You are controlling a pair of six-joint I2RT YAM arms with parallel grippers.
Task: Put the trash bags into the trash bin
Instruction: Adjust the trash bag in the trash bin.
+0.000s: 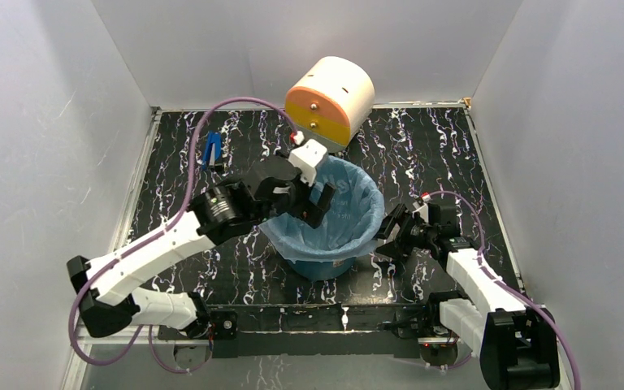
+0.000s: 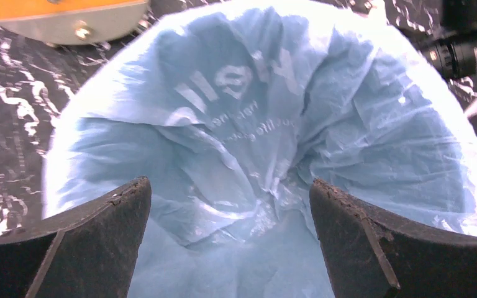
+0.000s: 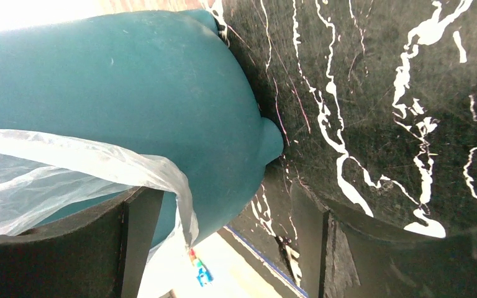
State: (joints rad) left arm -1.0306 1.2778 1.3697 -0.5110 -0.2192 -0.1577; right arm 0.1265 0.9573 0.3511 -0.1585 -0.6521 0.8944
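Note:
The light-blue trash bag (image 1: 356, 213) lines the teal trash bin (image 1: 325, 265) at the table's middle, its edge folded over the rim. My left gripper (image 1: 313, 205) hangs over the bin's left side, open, looking down into the crinkled bag (image 2: 254, 155) with white lettering; nothing sits between the left gripper's (image 2: 230, 205) fingers. My right gripper (image 1: 387, 234) is at the bin's right rim, open. In the right wrist view the bag's edge (image 3: 68, 164) drapes down the bin's wall (image 3: 130, 87) beside the left finger (image 3: 140, 230) of the right gripper (image 3: 223, 198).
A cream-and-orange drum (image 1: 331, 101) lies on its side just behind the bin. A small blue object (image 1: 211, 150) lies at the back left of the black marbled table (image 1: 439, 154). White walls close in on three sides.

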